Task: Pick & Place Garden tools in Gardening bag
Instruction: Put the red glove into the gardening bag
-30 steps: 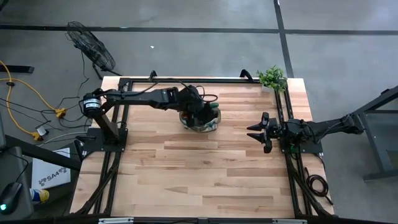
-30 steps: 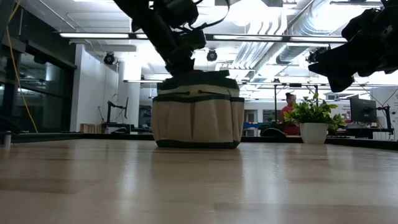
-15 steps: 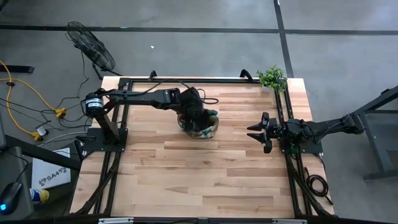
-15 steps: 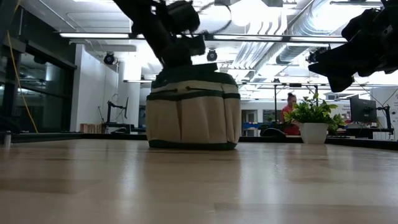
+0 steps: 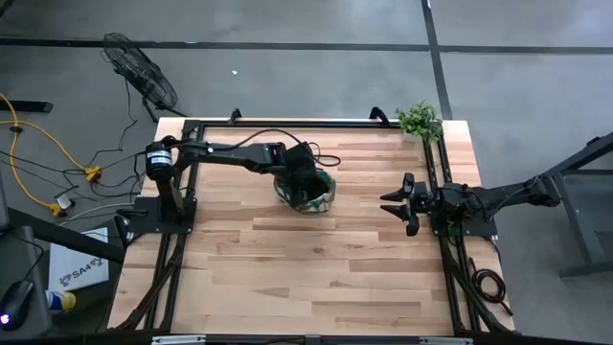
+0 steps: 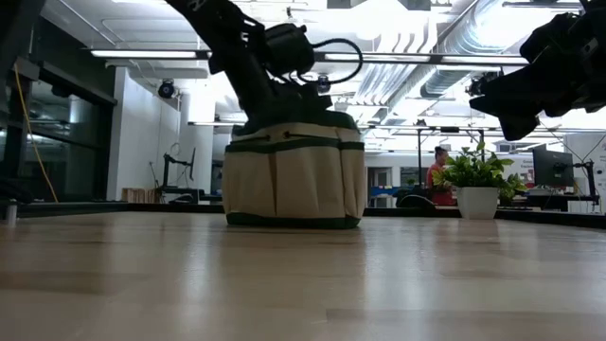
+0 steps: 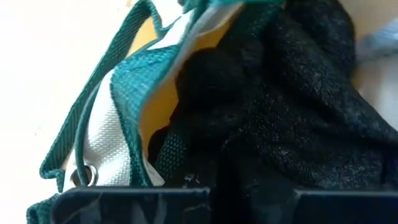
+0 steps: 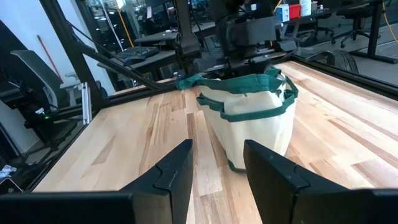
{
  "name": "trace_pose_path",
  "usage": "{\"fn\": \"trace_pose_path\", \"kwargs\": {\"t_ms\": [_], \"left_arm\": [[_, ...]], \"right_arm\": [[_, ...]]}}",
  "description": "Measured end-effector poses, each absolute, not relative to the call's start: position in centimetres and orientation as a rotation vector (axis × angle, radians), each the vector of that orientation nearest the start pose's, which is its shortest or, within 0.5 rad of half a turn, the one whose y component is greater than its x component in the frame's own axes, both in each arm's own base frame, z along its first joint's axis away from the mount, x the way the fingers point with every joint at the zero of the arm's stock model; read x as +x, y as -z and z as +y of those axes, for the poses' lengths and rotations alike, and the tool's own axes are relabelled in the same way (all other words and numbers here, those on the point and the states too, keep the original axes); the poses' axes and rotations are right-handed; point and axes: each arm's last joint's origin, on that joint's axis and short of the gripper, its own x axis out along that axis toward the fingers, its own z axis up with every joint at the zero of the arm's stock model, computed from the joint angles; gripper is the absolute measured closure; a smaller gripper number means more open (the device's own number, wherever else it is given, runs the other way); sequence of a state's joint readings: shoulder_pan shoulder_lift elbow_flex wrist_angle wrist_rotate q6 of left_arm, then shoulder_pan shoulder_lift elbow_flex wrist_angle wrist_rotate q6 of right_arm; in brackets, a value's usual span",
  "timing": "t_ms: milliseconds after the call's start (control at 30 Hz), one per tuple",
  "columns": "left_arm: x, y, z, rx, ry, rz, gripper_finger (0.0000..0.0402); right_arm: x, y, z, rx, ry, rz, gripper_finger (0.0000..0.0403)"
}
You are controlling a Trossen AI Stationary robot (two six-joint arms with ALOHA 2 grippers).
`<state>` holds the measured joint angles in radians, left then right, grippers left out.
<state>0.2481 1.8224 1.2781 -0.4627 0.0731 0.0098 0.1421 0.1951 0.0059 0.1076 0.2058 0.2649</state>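
The gardening bag [image 5: 307, 191] stands upright on the wooden table [image 5: 316, 278], in its far half and a little left of centre, its tan pockets and dark green trim facing the low camera. Since half a second ago it has barely moved across the boards; a second ago it sat slightly farther right and farther back. My left gripper [image 5: 299, 171] is buried in the bag's open mouth, where my wrist camera meets only black fabric [image 7: 280, 112] beside a green loop handle [image 7: 118, 81]; whether my fingers there are spread or closed, I cannot tell. My left arm's shoulder end has swung a touch rightward. My right gripper [image 5: 400, 203] waits with fingers partly open near the table's right edge, well apart from the bag, unchanged. A potted plant [image 5: 420, 120] sits at the far right corner.
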Motion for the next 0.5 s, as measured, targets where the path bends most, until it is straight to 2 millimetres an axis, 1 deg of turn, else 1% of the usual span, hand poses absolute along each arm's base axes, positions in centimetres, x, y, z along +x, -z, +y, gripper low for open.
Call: {"fn": "trace_pose_path", "kwargs": {"t_ms": [233, 400, 500], "left_arm": [[36.9, -19.3, 9.4, -0.234, -0.313, 1.013, 0.0401], [37.1, -18.1, 9.6, -0.302, -0.423, 1.028, 0.0401], [37.2, -17.6, 9.7, -0.357, -0.461, 1.028, 0.0401]], "right_arm": [[10.8, -16.0, 1.0, 0.251, 0.074, 0.072, 0.0268], [10.8, -16.0, 1.0, 0.251, 0.074, 0.071, 0.0268], [10.8, -16.0, 1.0, 0.251, 0.074, 0.071, 0.0268]]}}
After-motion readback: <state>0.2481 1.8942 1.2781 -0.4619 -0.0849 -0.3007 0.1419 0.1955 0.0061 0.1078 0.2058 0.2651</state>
